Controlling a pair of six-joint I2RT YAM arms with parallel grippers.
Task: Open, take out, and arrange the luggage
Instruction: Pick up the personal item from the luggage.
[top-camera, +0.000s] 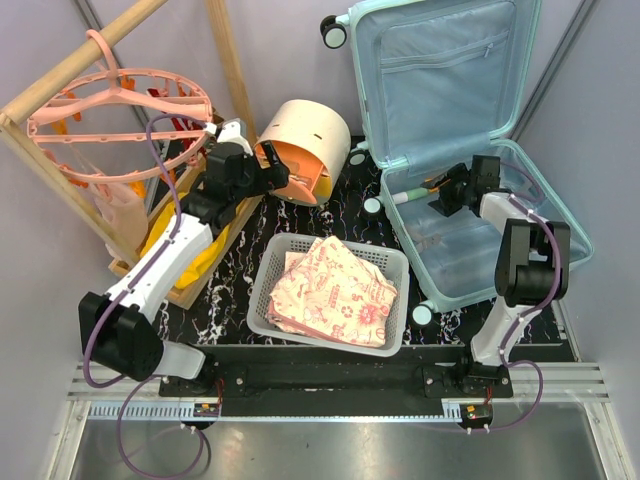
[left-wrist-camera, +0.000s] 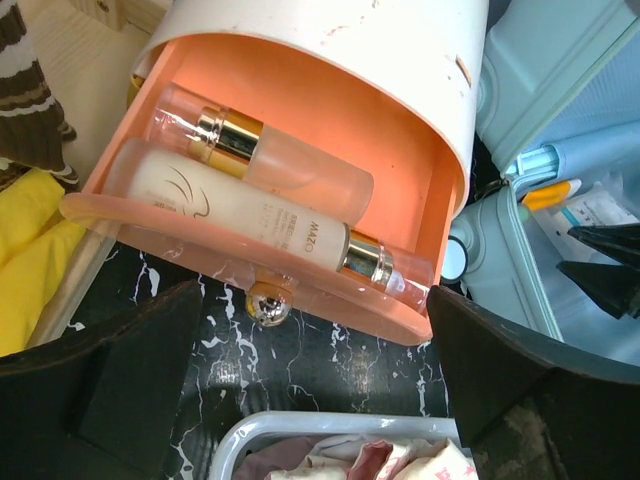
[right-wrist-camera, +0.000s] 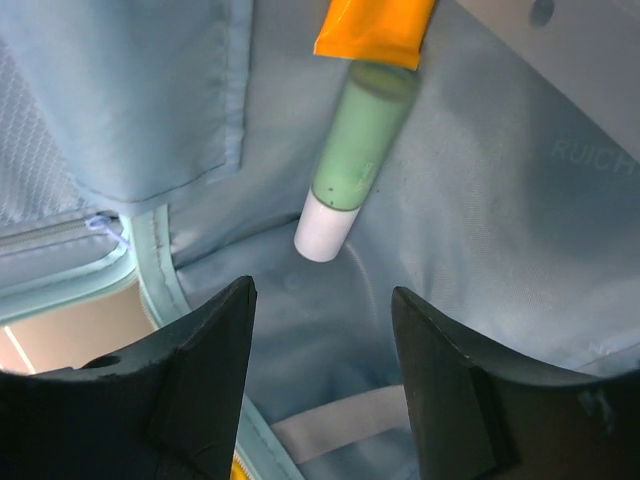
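Now the right arm bends down into the open luggage (top-camera: 470, 255), right gripper (right-wrist-camera: 320, 300) partly open and closing above a tube (right-wrist-camera: 355, 160). Left arm stretches forward, left gripper (left-wrist-camera: 310, 330) wide before the drawer (left-wrist-camera: 330, 130).

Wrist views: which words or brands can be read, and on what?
"MAZO": on the cream plastic bottle with gold collar lying in the orange drawer; finer print under it too small to read.
"RUICH", cut by the frame edge: faint on the light blue fabric lining of the mint hard-shell suitcase.
Nothing else legible.
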